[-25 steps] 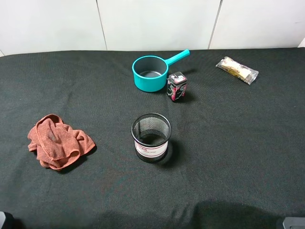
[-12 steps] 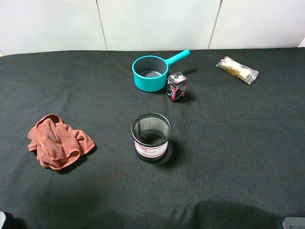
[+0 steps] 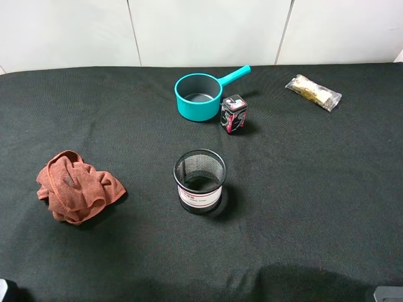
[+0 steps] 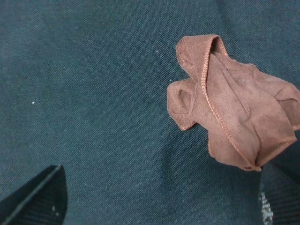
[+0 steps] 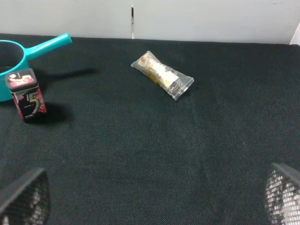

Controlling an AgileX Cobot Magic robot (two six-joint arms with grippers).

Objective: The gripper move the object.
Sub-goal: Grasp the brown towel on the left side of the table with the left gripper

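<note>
A crumpled rust-red cloth point(image 3: 75, 185) lies on the black table at the left; it also shows in the left wrist view point(image 4: 234, 117). My left gripper point(image 4: 159, 201) is open and empty, above the table beside the cloth and not touching it. My right gripper point(image 5: 152, 197) is open and empty, over bare table at the near right. A small red-and-black tin point(image 3: 233, 114) stands upright next to a teal saucepan point(image 3: 198, 95); the right wrist view shows the tin point(image 5: 28, 93) too. In the high view neither gripper shows.
A black mesh cup point(image 3: 199, 181) stands upright at the table's middle. A clear-wrapped snack pack point(image 3: 313, 92) lies at the back right, also in the right wrist view point(image 5: 162, 75). A white wall runs behind the table's far edge.
Both gripper tips at the bottom corners of the high view have slipped slightly lower. The objects on the table have not moved.
</note>
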